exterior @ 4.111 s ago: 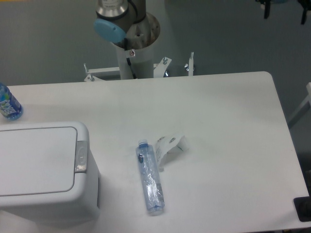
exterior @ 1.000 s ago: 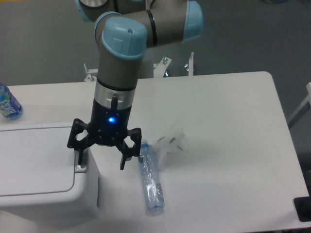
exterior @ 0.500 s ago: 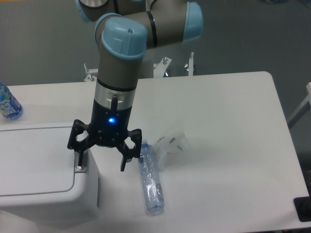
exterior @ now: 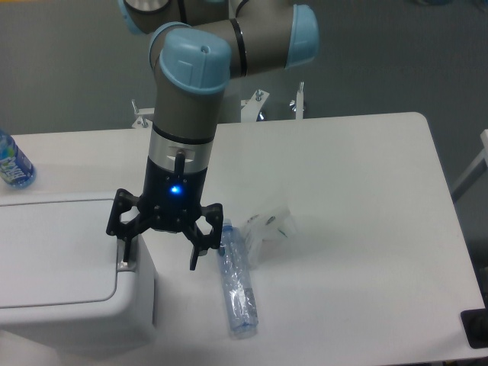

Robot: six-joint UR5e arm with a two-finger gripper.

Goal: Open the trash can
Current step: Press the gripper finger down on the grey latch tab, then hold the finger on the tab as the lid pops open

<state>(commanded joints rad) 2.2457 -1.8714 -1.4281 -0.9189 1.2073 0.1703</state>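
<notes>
Unmoved since half a second ago, spread pincer point(exterior: 159, 259) has one finger on trash can point(exterior: 65, 267) latch point(exterior: 126, 261).

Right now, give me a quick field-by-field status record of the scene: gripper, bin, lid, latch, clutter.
gripper: open, fingers spread, pointing down
finger on the latch side: over the grey latch; contact cannot be told
other finger: past the bin's edge, above the table
trash can: front-left corner of the table
lid: flat, closed
clutter: clear bottle lying beside the bin, crumpled wrapper next to it, blue-labelled bottle at the left edge
</notes>
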